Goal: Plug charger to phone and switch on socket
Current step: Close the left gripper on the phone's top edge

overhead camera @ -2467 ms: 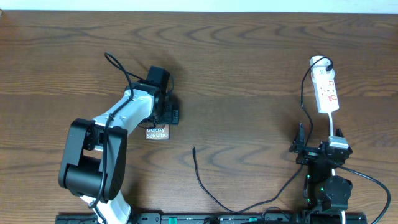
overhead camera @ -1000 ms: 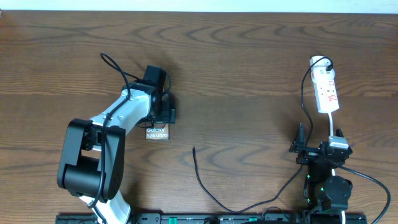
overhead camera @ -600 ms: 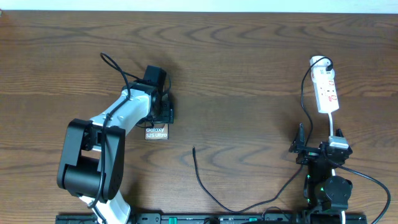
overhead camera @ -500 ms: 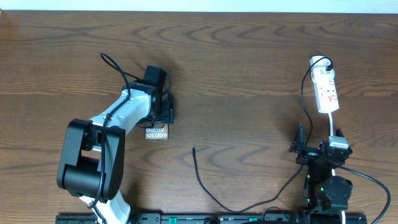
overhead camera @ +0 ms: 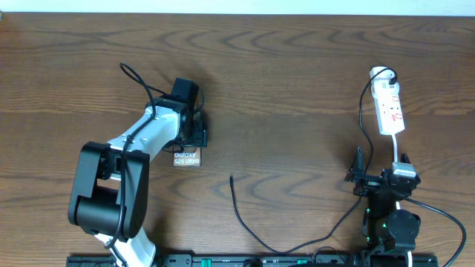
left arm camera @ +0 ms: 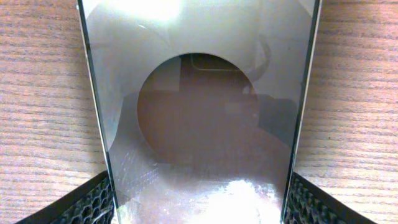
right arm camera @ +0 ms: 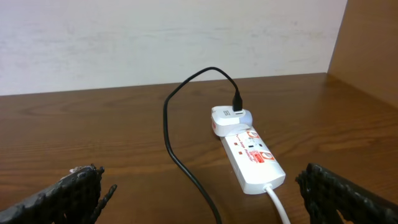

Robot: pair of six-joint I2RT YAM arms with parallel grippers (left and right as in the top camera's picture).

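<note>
L fingers (left arm camera: 93, 200) clamp phone (left arm camera: 199, 124) by its long edges, charger tip (overhead camera: 231, 178) loose on desk (overhead camera: 297, 89) just to its right; R fingers (right arm camera: 78, 190) wide open, empty, farther off.

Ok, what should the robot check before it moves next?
1. Left claw hugs both sides of the phone: ok.
2. Right claw open and empty: ok.
3. Charger tip in the phone: not ok, it lies loose on the table.
4. Charger's other end plugged in at the socket: ok.
5. Socket switched on: cannot tell.
</note>
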